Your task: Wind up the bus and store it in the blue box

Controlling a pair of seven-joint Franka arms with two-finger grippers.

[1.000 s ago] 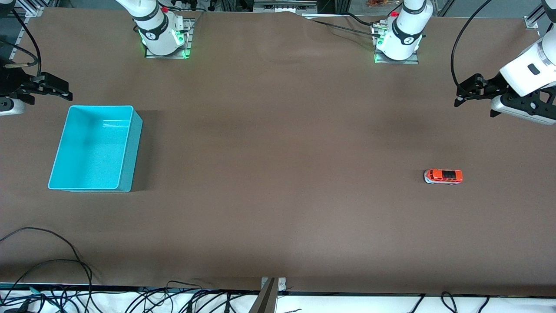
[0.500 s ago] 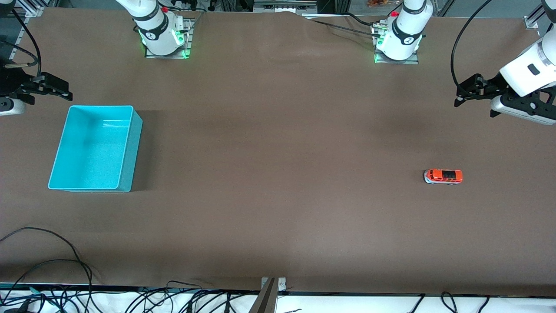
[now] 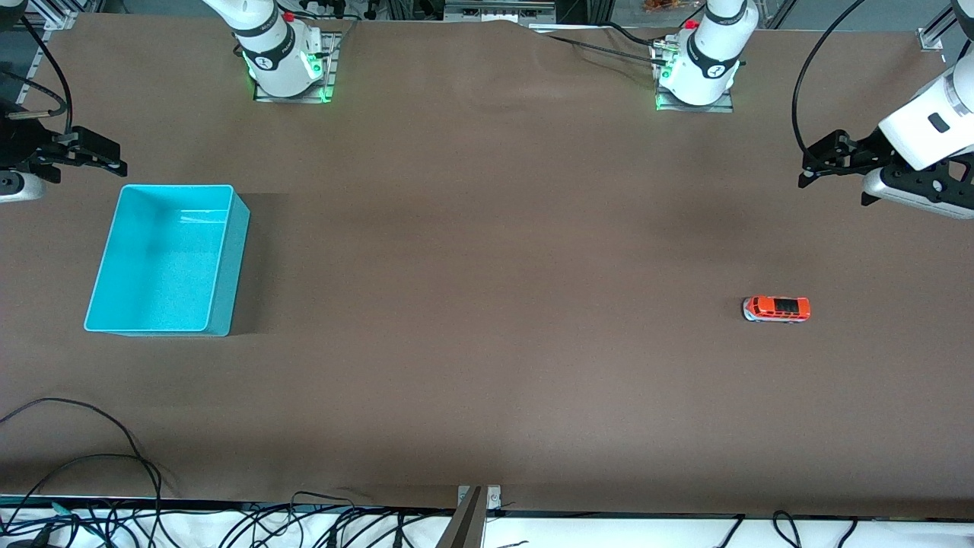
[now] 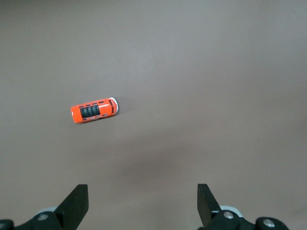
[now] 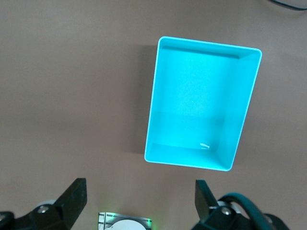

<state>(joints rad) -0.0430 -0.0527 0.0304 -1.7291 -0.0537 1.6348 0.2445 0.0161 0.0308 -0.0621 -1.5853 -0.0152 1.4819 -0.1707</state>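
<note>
The bus (image 3: 777, 309) is a small orange-red toy van with a dark roof. It stands alone on the brown table toward the left arm's end, and also shows in the left wrist view (image 4: 94, 110). My left gripper (image 3: 831, 186) hangs open and empty in the air over the table near that end, apart from the bus; its wrist view (image 4: 143, 201) shows the jaws wide apart. The blue box (image 3: 232, 266) stands empty toward the right arm's end and shows in the right wrist view (image 5: 240, 110). My right gripper (image 3: 90, 166), also in its wrist view (image 5: 140, 199), hangs open and empty beside the box.
The right arm's base (image 3: 285, 65) and the left arm's base (image 3: 696, 72) stand at the table's edge farthest from the front camera. Loose black cables (image 3: 76, 472) lie along the edge nearest that camera. A metal bracket (image 3: 478, 498) sits at the middle of that edge.
My left gripper has shifted very slightly toward the left arm's end of the table. The bus, the box and the right gripper have not moved.
</note>
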